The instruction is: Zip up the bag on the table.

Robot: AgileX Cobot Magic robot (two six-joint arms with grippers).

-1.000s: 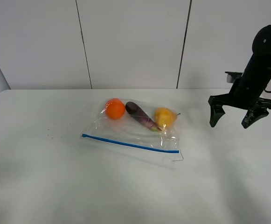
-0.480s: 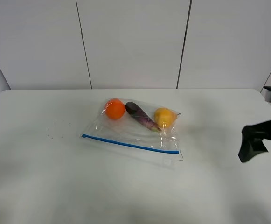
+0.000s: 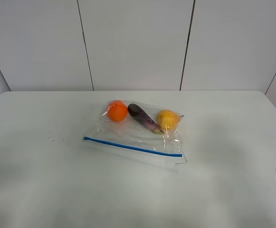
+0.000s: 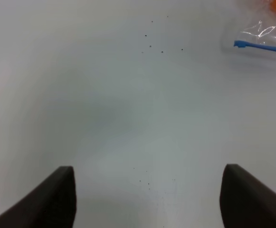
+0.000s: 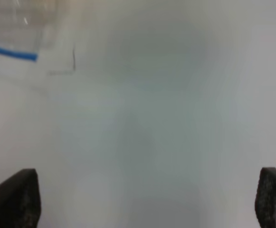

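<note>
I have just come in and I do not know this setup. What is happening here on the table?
Nothing is being handled at this moment. A clear bag with an orange fruit, a purple vegetable and a yellow fruit inside lies on the white table, its blue zipper strip along the near edge. Both grippers are open and empty, away from the bag: the left gripper over bare table beside the strip's left end, the right gripper off its right end, barely showing at the overhead view's edge.
</note>
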